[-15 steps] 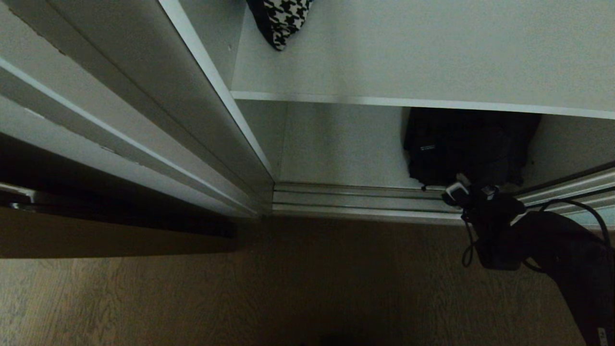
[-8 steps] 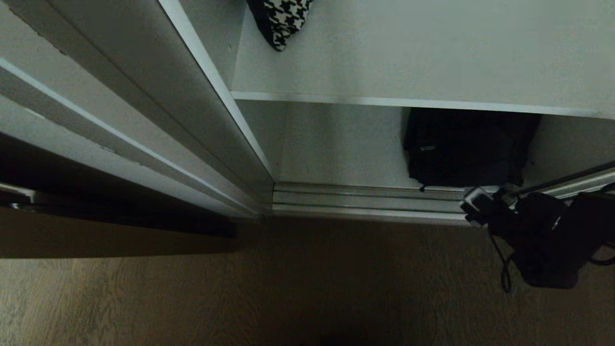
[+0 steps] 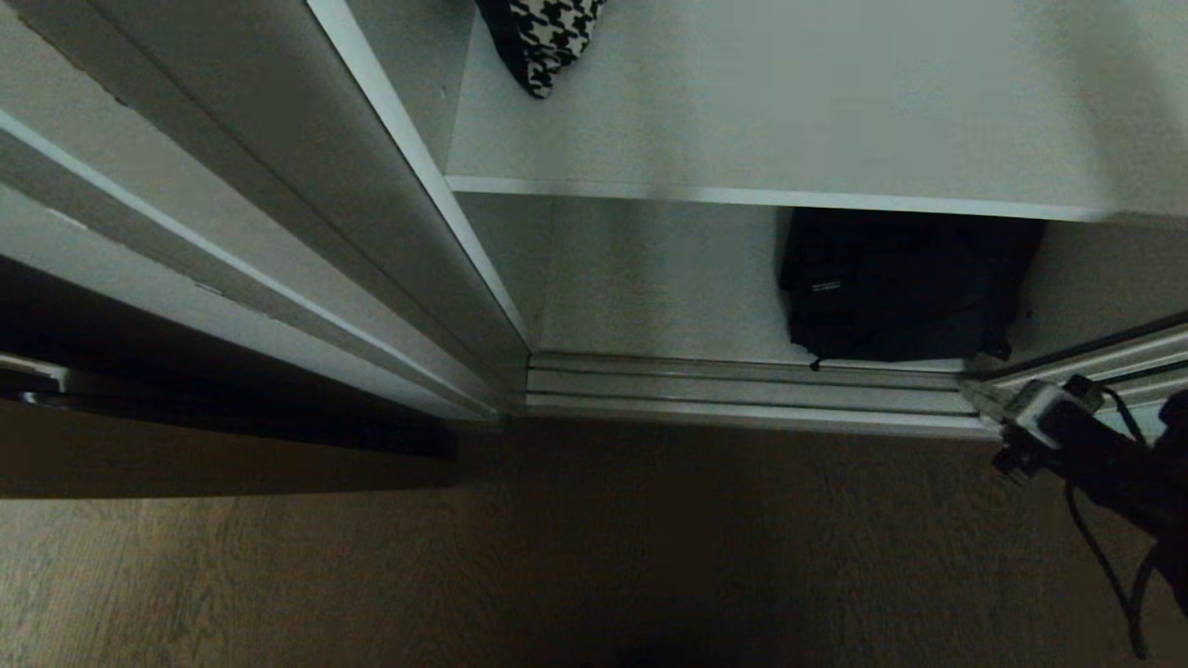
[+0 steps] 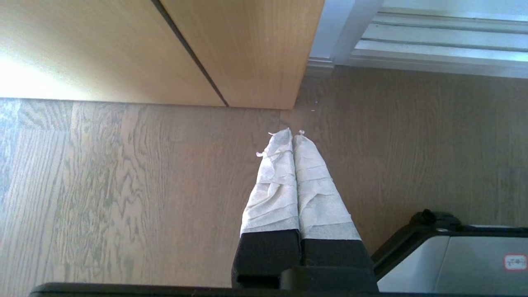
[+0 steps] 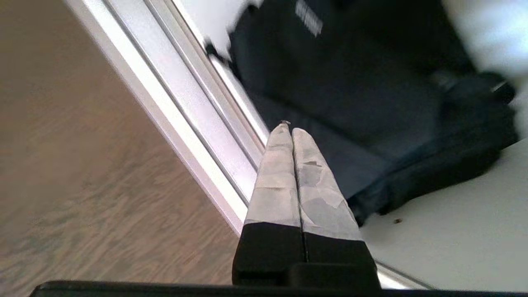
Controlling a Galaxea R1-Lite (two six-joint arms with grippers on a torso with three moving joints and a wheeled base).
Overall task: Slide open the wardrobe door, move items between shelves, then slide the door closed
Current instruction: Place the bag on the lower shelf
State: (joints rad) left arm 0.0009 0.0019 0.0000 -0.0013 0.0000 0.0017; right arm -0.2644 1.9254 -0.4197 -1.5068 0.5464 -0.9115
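Observation:
The wardrobe stands open. A black-and-white houndstooth cloth (image 3: 543, 37) lies at the back left of a white shelf (image 3: 835, 111). Under that shelf a black fabric bag (image 3: 900, 283) rests on the bottom board (image 3: 650, 278), close behind the silver floor track (image 3: 724, 390). The sliding wardrobe door's silver frame (image 3: 1100, 357) shows at the right edge. My right gripper (image 3: 974, 397) is shut and empty, low over the track's right end, apart from the bag (image 5: 350, 103); its tips (image 5: 291, 128) point toward it. My left gripper (image 4: 292, 133) is shut, parked over the floor.
Grey upright panels (image 3: 278, 213) fill the left, with a light wood door (image 4: 247, 49) beside them. Wooden floor (image 3: 594, 557) lies before the wardrobe. The track (image 5: 198, 103) separates floor from wardrobe board. Part of my base (image 4: 453, 255) sits near the left gripper.
My right gripper has drawn away from the front of the bag, moving right along the track toward the view's edge. The bag and cloth have not moved.

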